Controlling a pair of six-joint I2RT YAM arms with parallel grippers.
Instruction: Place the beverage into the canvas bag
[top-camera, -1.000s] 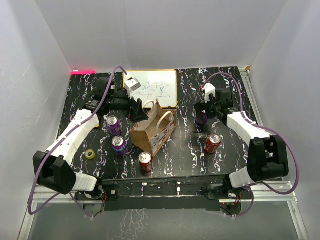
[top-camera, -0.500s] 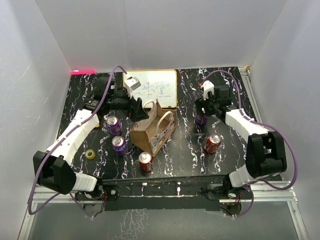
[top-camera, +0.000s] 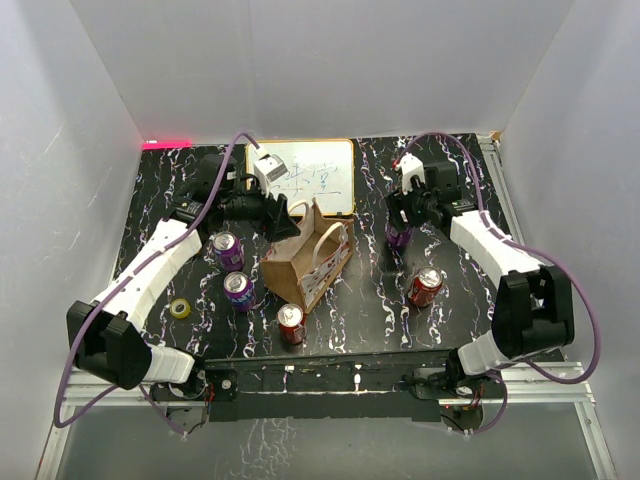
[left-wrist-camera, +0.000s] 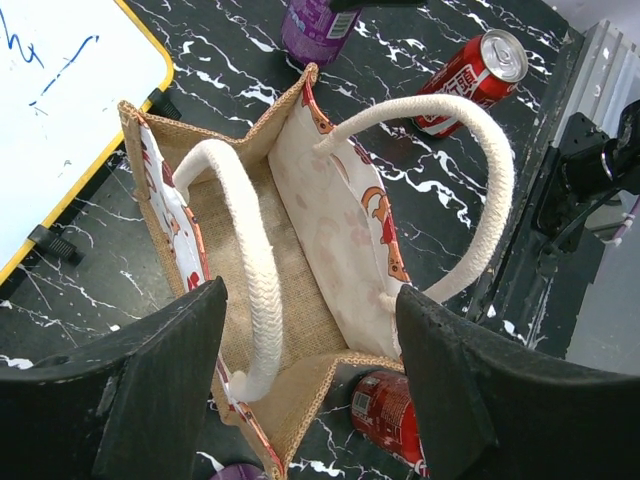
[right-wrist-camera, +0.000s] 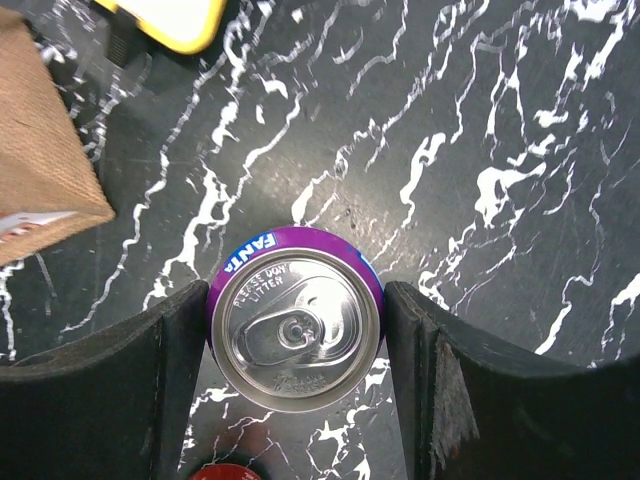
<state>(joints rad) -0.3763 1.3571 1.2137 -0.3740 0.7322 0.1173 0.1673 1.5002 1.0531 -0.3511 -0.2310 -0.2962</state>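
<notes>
The canvas bag (top-camera: 300, 268) stands upright mid-table, its mouth wide and its cream handles arched. In the left wrist view I look down into the canvas bag (left-wrist-camera: 230, 230). My left gripper (left-wrist-camera: 310, 290) straddles its near end, one finger by each side wall; whether they press the walls I cannot tell. The beverage, a purple Fanta can (right-wrist-camera: 295, 335), is held just off the table with both fingers of my right gripper (right-wrist-camera: 295, 290) against its sides. From above, the right gripper (top-camera: 400, 225) and purple can (top-camera: 398, 238) are right of the bag, and the left gripper (top-camera: 285, 213) is over its left side.
A whiteboard (top-camera: 305, 175) lies behind the bag. Two more purple cans (top-camera: 228, 249) (top-camera: 238, 290) stand left of it. One red can (top-camera: 291, 323) stands in front and another red can (top-camera: 425, 286) stands on the right. A yellow tape roll (top-camera: 181, 308) sits near the left arm.
The right gripper has closed from wide open onto the purple can and shifted slightly back and left. The left gripper's jaws have narrowed over the bag's left side.
</notes>
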